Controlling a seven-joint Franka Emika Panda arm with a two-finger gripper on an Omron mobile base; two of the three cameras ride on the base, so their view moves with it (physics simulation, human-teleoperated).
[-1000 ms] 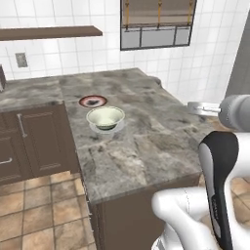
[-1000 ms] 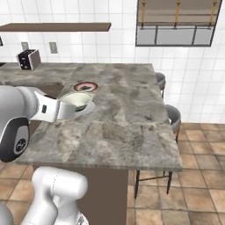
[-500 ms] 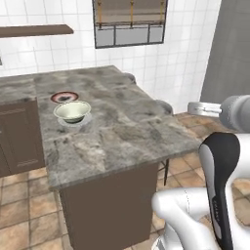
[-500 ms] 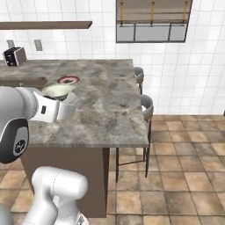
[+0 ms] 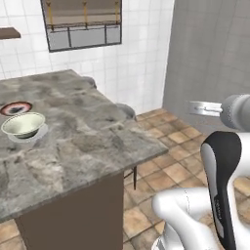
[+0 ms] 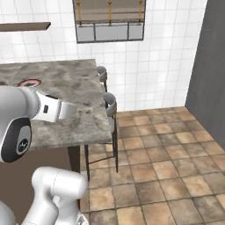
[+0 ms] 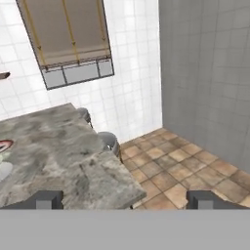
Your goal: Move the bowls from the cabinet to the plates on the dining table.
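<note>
It was a home kitchen: white-tiled walls [image 6: 167,52], a terracotta tile floor [image 6: 167,158], a mottled grey stone dining table [image 5: 88,136], and round grey stools [image 6: 110,102] alongside.

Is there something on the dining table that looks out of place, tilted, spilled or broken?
Nothing stands out. The cream bowl sits upright on the white plate on the dining table. The red-rimmed plate lies flat behind it with no bowl on it. No spill or damage is visible.

Even, bright rendered light; soft shadows; slight blur throughout.
</note>
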